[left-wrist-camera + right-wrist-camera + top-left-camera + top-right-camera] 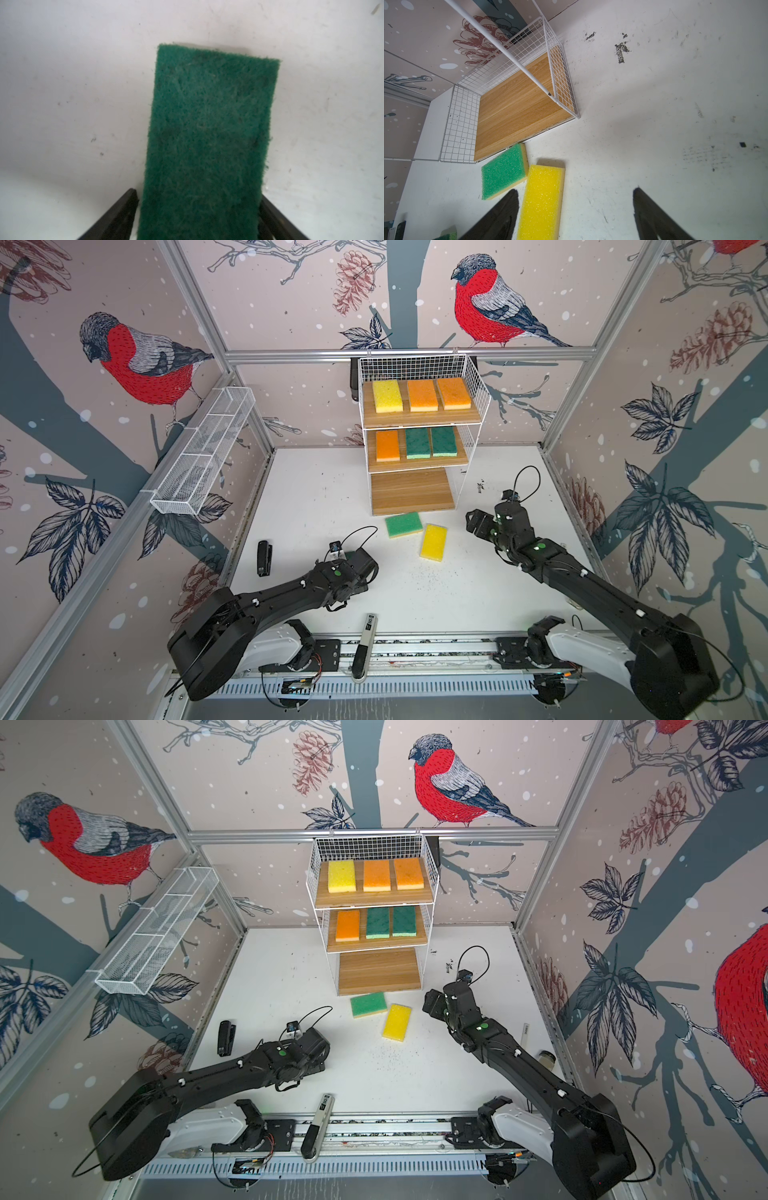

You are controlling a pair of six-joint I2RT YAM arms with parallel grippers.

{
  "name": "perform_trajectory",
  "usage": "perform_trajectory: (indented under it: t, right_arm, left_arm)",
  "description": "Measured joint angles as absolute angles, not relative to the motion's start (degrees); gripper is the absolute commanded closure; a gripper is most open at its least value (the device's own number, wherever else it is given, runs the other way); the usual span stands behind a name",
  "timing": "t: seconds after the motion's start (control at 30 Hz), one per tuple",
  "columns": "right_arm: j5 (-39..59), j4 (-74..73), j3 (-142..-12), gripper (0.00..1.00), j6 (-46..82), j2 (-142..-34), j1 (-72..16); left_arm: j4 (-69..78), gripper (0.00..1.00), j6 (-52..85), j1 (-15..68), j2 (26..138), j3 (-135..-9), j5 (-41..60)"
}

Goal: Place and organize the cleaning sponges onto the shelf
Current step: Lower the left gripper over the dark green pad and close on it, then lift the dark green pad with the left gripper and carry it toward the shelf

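Straddling a dark sponge (209, 124) that lies flat on the table (316, 497), the L gripper (197, 195) sits at abt 8 o'clock of table centre in both top views. Its fingers (124, 212) flank the sponge's near end, one each side. They're not pinching it, just beside it. R gripper (575, 190) hangs over the table at abt 3 o'clock, jaws spread wide, grasping nothing

Shelf (473, 389) stands at 12 o'clock against the back wall. Top board (419, 418), from 9 to 3 o'clock: yellow sponge (387, 396), orange sponge (422, 395), 2nd orange (454, 393), side by side. Mid board (415, 464), same order: mid orange (387, 445), green sponge (418, 443), 2nd green (444, 441), both greens dark face up. Bottom board (411, 491) is the lowest step, nearest the arms

Light-green sponge (404, 524) lies on the table just beside the bottom board's front edge, at its 6 o'clock. Loose yellow (433, 541) lies on the table at the light-green one's 4 o'clock, just beside it. It's at the R gripper's 8 o'clock, near but apart
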State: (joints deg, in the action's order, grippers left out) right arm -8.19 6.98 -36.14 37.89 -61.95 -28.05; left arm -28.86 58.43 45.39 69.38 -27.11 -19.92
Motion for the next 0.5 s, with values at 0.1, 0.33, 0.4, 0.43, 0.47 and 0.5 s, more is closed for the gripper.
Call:
perform_trajectory:
  t: [0.1,0.33,0.4,0.43,0.47,0.5]
  right_arm:
    - [-8.01,6.96,-35.88,0.14,37.89,-61.01,-27.81]
    - [-7.75,7.03,-35.57,0.14,37.89,-60.05,-27.29]
    - [-7.66,7.18,-35.44,0.14,37.87,-59.92,-27.0]
    - [-7.6,7.29,-35.42,0.14,37.87,-59.9,-26.87]
    - [-7.55,7.42,-35.44,0.14,37.85,-59.83,-26.72]
    - [-7.51,7.64,-35.44,0.14,37.8,-59.68,-26.61]
  left_arm:
    - [-27.24,0.28,58.0,45.39,69.91,-26.55,-21.12]
    - [-25.08,0.38,56.69,45.45,68.99,-25.17,-22.59]
    - [-25.17,0.38,56.58,45.56,68.55,-25.39,-22.46]
    - [-25.47,0.38,56.55,45.63,68.36,-25.63,-21.87]
    - [-25.91,0.38,56.55,45.82,68.23,-26.04,-20.82]
    - [-26.17,0.38,56.58,46.09,68.16,-26.61,-19.7]
